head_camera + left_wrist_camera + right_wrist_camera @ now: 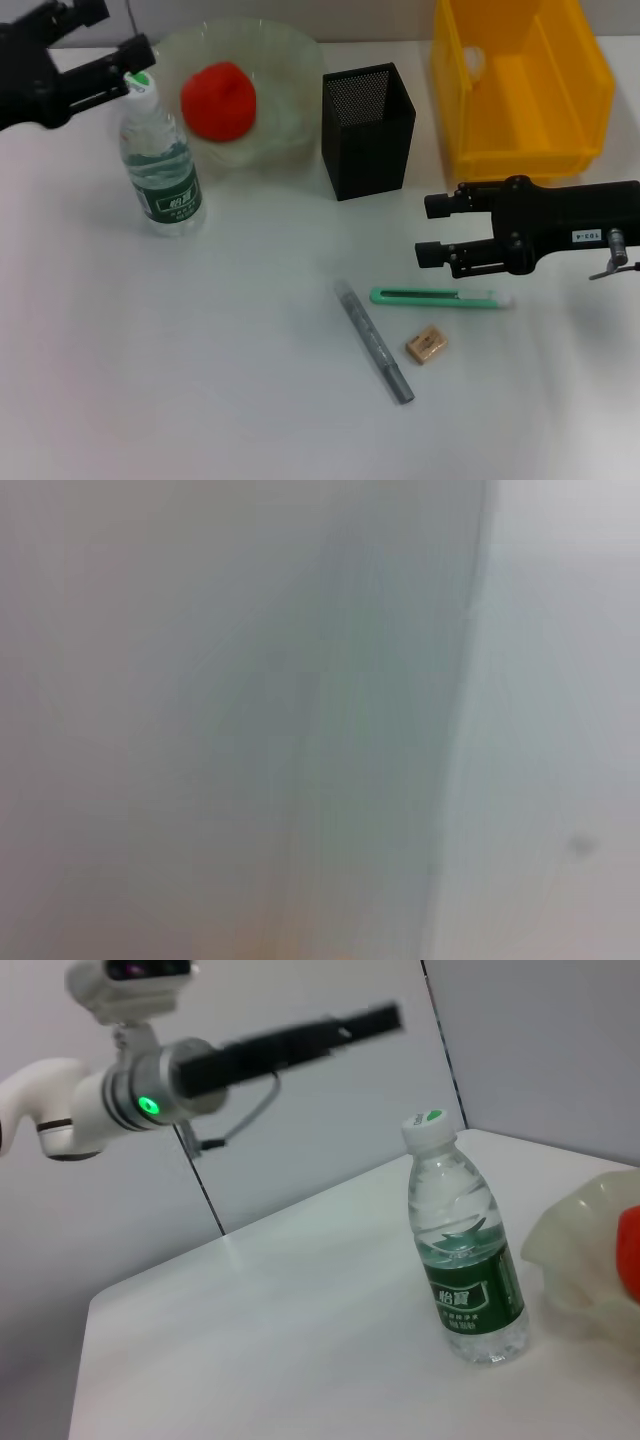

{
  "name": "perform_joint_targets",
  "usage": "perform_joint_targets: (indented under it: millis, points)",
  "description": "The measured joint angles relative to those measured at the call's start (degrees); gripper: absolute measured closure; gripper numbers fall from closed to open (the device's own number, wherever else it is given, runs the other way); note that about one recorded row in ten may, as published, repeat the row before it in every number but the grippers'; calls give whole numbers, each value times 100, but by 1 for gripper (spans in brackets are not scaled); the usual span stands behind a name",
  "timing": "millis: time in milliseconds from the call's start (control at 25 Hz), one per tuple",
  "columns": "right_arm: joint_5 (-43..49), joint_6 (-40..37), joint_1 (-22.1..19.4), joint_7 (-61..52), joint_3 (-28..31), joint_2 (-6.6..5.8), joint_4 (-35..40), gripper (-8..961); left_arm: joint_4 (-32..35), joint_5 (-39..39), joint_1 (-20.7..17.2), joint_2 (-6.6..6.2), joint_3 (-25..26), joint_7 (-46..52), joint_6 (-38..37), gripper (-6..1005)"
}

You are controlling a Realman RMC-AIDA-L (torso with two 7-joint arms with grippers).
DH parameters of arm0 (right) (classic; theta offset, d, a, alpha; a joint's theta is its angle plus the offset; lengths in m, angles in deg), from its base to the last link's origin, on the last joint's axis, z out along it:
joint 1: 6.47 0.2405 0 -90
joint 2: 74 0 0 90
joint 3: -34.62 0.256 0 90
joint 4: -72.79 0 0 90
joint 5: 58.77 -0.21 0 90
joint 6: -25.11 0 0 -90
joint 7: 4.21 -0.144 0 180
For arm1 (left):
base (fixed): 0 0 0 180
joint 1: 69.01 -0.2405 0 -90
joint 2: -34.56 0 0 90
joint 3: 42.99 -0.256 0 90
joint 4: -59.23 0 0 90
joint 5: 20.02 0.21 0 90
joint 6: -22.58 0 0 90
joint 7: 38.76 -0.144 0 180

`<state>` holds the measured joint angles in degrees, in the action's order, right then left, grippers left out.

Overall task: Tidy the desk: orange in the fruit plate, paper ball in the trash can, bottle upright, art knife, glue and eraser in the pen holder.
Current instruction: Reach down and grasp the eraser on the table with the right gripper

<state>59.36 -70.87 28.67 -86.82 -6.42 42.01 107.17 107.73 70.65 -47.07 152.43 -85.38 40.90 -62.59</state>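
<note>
The bottle (162, 170) (465, 1260) stands upright on the desk (200, 380), left of the fruit plate (285, 60) (575, 1260). The orange (218, 100) (630, 1250) lies in that plate. My left gripper (132, 66) (320, 1035) hovers open just above and behind the bottle's cap, not touching it. My right gripper (432, 229) stands open, well above the desk, behind the art knife (440, 297). The glue (375, 342) and the eraser (426, 344) lie in front of it. The pen holder (367, 130) stands mid-back. The paper ball (472, 62) sits inside the trash can (520, 90).
The left wrist view is a pale blur with nothing to make out. The trash can stands close behind my right arm, and the pen holder stands between the fruit plate and the trash can.
</note>
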Motion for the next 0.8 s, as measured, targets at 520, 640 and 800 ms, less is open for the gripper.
perform_joint_targets:
  millis: [520,640,800]
  points:
    - [8,-128,230,-397,-10,-61,223,192,-631,17,-263,-100,-143,-188,-2380,138]
    - [22,-207,275,-619,-158,-103,397,192,-1144,498,-214,-40,-171,-724,-2331,138]
    - [24,-221,305,-988,-557,-133,700,192,-1417,789,-237,1,-173,-1051,-2170,138]
